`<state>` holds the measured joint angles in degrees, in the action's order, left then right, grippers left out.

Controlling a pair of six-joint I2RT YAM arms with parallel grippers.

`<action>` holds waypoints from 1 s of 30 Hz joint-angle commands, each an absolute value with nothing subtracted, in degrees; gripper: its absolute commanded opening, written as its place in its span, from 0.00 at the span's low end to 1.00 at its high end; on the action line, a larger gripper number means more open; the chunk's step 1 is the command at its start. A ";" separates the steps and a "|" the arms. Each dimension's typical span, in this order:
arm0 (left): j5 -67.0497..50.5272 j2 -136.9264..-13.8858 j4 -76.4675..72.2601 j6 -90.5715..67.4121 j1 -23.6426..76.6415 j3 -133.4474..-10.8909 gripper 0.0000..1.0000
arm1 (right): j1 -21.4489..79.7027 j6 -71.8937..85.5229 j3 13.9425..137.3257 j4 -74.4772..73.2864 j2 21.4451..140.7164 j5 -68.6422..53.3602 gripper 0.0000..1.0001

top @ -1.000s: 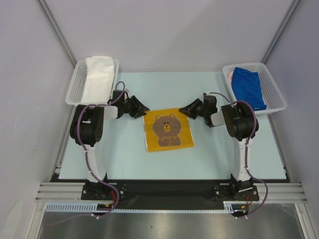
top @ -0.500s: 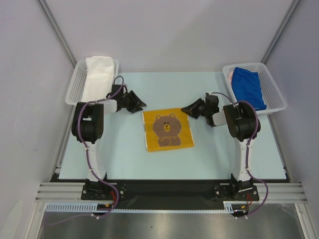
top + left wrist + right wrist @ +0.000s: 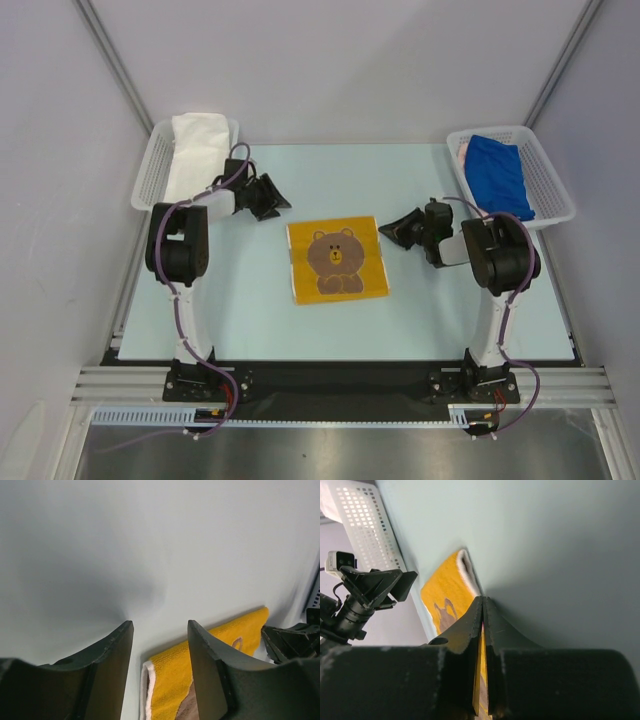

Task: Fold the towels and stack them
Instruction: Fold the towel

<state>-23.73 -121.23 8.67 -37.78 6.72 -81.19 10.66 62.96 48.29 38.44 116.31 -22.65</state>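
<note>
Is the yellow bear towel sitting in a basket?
No, the bear towel lies spread flat on the table.

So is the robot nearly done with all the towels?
Partly. The yellow folded bear towel lies flat on the pale table, and a white cloth towel sits in the left white mesh basket. The left gripper and right gripper hold nothing. The crumpled blue towel in the right white mesh basket looks unfolded.
</note>
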 commanded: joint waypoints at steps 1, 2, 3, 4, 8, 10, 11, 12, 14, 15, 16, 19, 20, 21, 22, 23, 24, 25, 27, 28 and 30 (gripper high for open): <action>-21.10 -118.39 12.99 -34.37 6.42 -83.23 0.54 | 10.28 61.70 46.84 38.24 112.77 -19.25 0.05; -20.40 -118.21 14.40 -34.10 6.42 -83.41 0.54 | 10.20 61.09 46.93 37.80 112.15 -19.25 0.06; -19.09 -117.78 15.02 -33.93 6.42 -82.28 0.54 | 10.20 60.56 47.11 37.01 111.89 -19.25 0.08; -18.20 -116.12 14.68 -34.19 6.42 -80.96 0.55 | 10.20 59.86 48.59 36.04 111.88 -19.42 0.11; -15.91 -113.29 12.66 -34.72 6.42 -75.24 0.58 | 9.58 52.24 56.39 27.36 113.90 -22.05 0.21; -16.69 -113.12 12.40 -34.63 6.50 -74.01 0.58 | 9.14 49.32 60.19 23.23 116.09 -23.81 0.27; -16.70 -113.03 12.65 -34.45 6.76 -73.74 0.58 | 8.79 47.74 64.03 19.46 116.89 -24.60 0.28; -16.70 -112.68 12.22 -34.37 6.85 -72.70 0.58 | 8.70 45.20 65.46 17.95 118.20 -25.83 0.30; -17.31 -111.01 11.17 -34.80 7.03 -70.50 0.58 | 8.61 42.20 69.06 13.56 119.09 -25.67 0.33; -17.58 -110.57 10.38 -35.33 7.03 -69.79 0.58 | 8.61 39.49 70.30 12.40 119.35 -25.66 0.35; -18.62 -110.22 9.59 -35.51 7.12 -69.18 0.58 | 8.61 38.16 71.53 11.17 120.49 -25.84 0.35; -19.25 -110.83 11.07 -34.81 7.73 -69.69 0.58 | 8.70 32.37 76.72 5.38 122.86 -27.42 0.36; -20.29 -111.27 11.16 -34.37 8.26 -70.05 0.58 | 8.70 30.78 77.95 2.23 123.31 -27.42 0.36; -20.30 -111.53 12.21 -34.02 8.52 -70.48 0.58 | 8.79 29.20 79.70 0.72 123.66 -27.07 0.35; -20.13 -111.79 12.83 -33.14 8.87 -70.92 0.58 | 8.79 26.57 80.33 0.18 123.84 -26.90 0.36; -19.34 -112.06 13.18 -32.87 9.31 -71.19 0.58 | 8.88 25.50 80.68 -2.78 124.19 -26.55 0.37; -19.25 -112.58 13.53 -32.52 9.49 -71.63 0.58 | 8.88 24.88 81.21 -3.60 124.28 -26.80 0.37; -19.34 -113.02 13.88 -32.43 9.49 -71.98 0.57 | 8.88 24.35 82.08 -4.04 124.36 -27.07 0.37; -19.51 -114.07 14.59 -31.91 9.75 -72.86 0.57 | 9.14 22.33 83.05 -5.27 124.89 -27.86 0.37; -19.51 -114.17 14.85 -31.73 9.93 -73.30 0.56 | 9.75 21.72 84.27 -6.06 125.15 -27.51 0.37; -18.73 -114.87 16.25 -31.03 10.28 -74.52 0.56 | 10.45 19.87 85.42 -7.82 125.51 -26.81 0.37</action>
<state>-19.40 -113.30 13.23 -33.71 9.67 -71.79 9.21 25.67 82.43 -2.59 124.29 -26.89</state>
